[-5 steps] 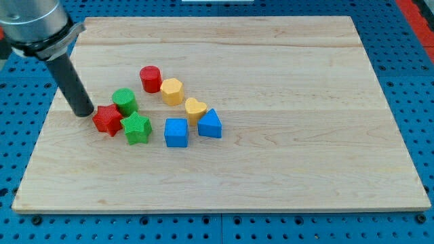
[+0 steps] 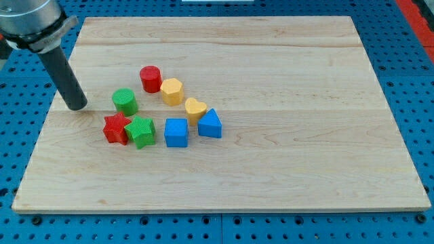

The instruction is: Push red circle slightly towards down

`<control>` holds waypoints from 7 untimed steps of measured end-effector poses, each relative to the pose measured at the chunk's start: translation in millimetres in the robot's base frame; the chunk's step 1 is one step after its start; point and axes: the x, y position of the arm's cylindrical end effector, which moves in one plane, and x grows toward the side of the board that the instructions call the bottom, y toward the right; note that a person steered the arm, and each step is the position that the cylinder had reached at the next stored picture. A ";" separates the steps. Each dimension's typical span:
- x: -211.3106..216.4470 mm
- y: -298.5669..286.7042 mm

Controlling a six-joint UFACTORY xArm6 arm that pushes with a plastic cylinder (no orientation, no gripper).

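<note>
red circle point(image 2: 150, 78) at the top of the cluster, touching or nearly touching yellow hexagon point(image 2: 172, 90) at its 4 o'clock, with green circle point(image 2: 125, 101) near at 7 o'clock. probably needs a push from 12 o'clock to go down, between those two. my tip point(image 2: 76, 106) at 8 o'clock of the red circle, well apart, touching no block. no gripper here, only a bare rod, holding nothing.

Blocks clustered left of centre on the wooden bench point(image 2: 285, 135)

Red cylinder block point(image 2: 150, 78) topmost; my tip point(image 2: 76, 106) left, apart from green cylinder block point(image 2: 125, 101).
</note>
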 end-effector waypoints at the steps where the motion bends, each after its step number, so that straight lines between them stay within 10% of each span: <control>1: -12.6 9.8; 4: -111.2 81.2; 7: -92.2 113.9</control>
